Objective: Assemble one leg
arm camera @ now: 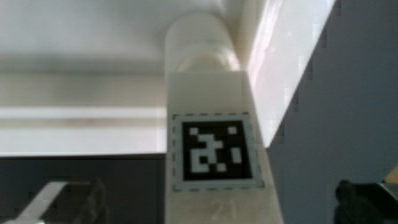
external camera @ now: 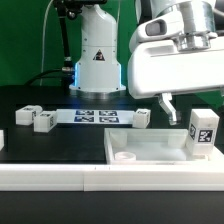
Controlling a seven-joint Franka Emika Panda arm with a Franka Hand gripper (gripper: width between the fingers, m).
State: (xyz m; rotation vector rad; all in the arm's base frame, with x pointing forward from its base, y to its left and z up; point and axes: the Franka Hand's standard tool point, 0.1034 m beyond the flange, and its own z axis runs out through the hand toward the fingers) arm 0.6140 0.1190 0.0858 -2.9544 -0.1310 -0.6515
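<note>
A white leg (external camera: 203, 132) with a black-and-white tag stands upright in the corner of the flat white tabletop (external camera: 150, 150) at the exterior view's right. My gripper (external camera: 190, 108) hangs just above it, with one finger (external camera: 167, 105) showing to its left. In the wrist view the leg (arm camera: 214, 150) runs down the middle between my two dark fingertips (arm camera: 45, 205), with a gap on each side. The gripper (arm camera: 210, 208) is open and touches nothing. The tabletop (arm camera: 89, 100) lies behind the leg.
Three more white legs lie on the black table: two at the exterior view's left (external camera: 25, 114) (external camera: 44, 121) and one (external camera: 142, 118) near the tabletop's far edge. The marker board (external camera: 97, 116) lies in front of the arm's base (external camera: 97, 60).
</note>
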